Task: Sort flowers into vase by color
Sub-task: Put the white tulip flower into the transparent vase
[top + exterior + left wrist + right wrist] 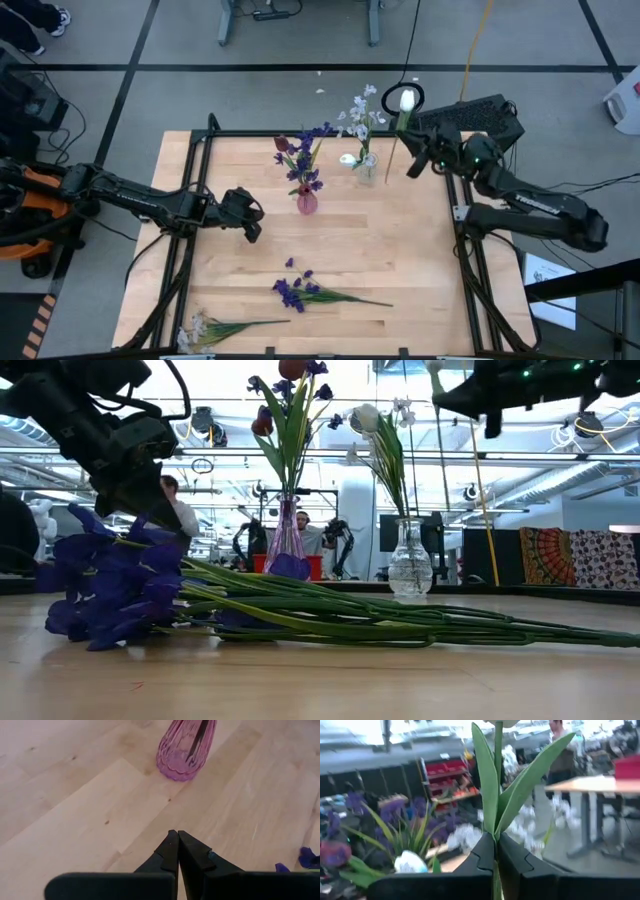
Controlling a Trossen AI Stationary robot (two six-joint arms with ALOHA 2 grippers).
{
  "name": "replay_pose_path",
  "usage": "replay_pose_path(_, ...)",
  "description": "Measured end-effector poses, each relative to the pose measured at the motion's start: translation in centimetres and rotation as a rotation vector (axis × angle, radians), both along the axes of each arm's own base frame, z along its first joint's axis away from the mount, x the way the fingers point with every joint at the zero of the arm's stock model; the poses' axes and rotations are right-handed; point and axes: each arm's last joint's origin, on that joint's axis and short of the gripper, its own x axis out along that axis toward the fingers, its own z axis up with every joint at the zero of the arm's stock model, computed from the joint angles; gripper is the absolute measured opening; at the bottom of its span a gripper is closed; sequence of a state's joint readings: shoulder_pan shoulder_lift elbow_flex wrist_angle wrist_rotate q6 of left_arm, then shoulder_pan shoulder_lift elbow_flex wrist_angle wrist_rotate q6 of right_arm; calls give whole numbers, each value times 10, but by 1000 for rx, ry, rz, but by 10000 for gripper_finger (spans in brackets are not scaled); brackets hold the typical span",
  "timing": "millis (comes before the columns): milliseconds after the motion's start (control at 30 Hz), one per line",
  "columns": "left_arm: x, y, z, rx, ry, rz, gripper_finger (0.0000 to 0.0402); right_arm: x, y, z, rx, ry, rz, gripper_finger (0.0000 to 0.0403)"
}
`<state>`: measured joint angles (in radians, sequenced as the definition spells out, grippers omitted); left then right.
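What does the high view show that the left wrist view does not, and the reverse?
Only the high view shows the right gripper shut on a white tulip beside the clear vase, plus the purple flowers and the white spray lying on the table. Only the left wrist view shows the left gripper shut and empty, its fingertips together. Both show the pink vase standing ahead of the left gripper.
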<state>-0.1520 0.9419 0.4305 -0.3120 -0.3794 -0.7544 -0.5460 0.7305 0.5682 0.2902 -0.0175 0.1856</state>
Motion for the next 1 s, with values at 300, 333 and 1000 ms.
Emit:
replay_pose_path(300, 4, -1, 4, -8, -57, 1, 13, 4, -38, 2, -86, -102, 99, 0)
replay_pose_path(333, 4, -1, 4, -8, -59, 0, 13, 5, -41, 2, -95, -112, 111, 0)
replay_pose_path(1000, 5, -1, 5, -11, -72, 1, 13, 29, -68, -31, -130, 37, 259, 0)
